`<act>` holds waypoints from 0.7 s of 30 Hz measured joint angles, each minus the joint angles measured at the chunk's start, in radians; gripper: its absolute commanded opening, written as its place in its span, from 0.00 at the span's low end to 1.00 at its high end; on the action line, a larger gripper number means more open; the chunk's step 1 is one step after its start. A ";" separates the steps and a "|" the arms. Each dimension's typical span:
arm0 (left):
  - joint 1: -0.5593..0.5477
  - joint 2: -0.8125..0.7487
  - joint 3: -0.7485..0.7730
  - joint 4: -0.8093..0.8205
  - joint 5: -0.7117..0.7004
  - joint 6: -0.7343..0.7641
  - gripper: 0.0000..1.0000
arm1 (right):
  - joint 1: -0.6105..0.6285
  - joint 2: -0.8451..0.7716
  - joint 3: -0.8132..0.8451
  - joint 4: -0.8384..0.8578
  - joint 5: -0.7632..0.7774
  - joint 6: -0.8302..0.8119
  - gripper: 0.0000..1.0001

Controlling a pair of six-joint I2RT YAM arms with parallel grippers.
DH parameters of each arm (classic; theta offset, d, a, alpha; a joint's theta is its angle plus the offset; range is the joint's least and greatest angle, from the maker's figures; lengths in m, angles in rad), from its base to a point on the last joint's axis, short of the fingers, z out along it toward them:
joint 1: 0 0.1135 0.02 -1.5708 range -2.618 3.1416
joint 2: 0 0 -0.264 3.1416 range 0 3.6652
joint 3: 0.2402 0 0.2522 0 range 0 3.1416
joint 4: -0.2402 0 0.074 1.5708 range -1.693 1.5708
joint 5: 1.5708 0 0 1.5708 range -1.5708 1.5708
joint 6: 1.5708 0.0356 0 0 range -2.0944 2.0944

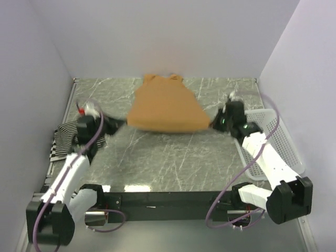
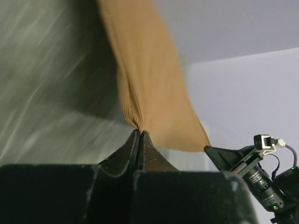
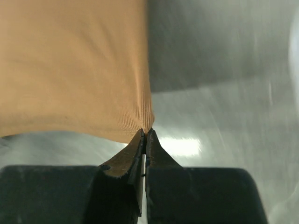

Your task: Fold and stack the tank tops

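A plain tan-brown tank top (image 1: 165, 107) hangs stretched between both arms over the back middle of the marble table, straps toward the rear wall. My left gripper (image 1: 125, 122) is shut on its near left hem corner; in the left wrist view the tan cloth (image 2: 149, 88) runs up from the pinched gripper tips (image 2: 140, 131). At the right hem corner my right gripper (image 1: 211, 124) is also shut, the fabric (image 3: 74, 70) bunching at its closed tips (image 3: 146, 131). A black-and-white striped tank top (image 1: 64, 140) lies folded at the table's left edge, behind the left arm.
A white mesh basket (image 1: 281, 140) stands at the right edge of the table, partly under the right arm. Walls close in the left, back and right sides. Bare marble tabletop (image 1: 168, 157) lies in front of the held top.
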 measured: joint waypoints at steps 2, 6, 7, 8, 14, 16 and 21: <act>-0.003 -0.065 -0.182 -0.049 0.001 -0.021 0.01 | 0.000 -0.013 -0.199 -0.004 -0.008 0.017 0.00; -0.016 -0.263 -0.460 -0.143 0.010 -0.088 0.01 | -0.002 -0.008 -0.457 -0.002 -0.029 0.057 0.00; -0.021 -0.295 -0.489 -0.165 0.010 -0.100 0.01 | -0.004 -0.003 -0.493 0.001 -0.040 0.067 0.00; -0.025 -0.322 -0.507 -0.188 0.008 -0.109 0.01 | -0.008 0.002 -0.517 0.004 -0.055 0.077 0.00; -0.029 -0.375 -0.507 -0.275 -0.003 -0.116 0.04 | -0.039 -0.006 -0.568 0.056 -0.117 0.126 0.00; -0.029 -0.380 -0.507 -0.305 -0.003 -0.117 0.08 | -0.048 -0.029 -0.572 0.048 -0.123 0.136 0.00; -0.029 -0.414 -0.507 -0.379 0.000 -0.124 0.28 | -0.076 -0.171 -0.575 -0.021 -0.114 0.162 0.14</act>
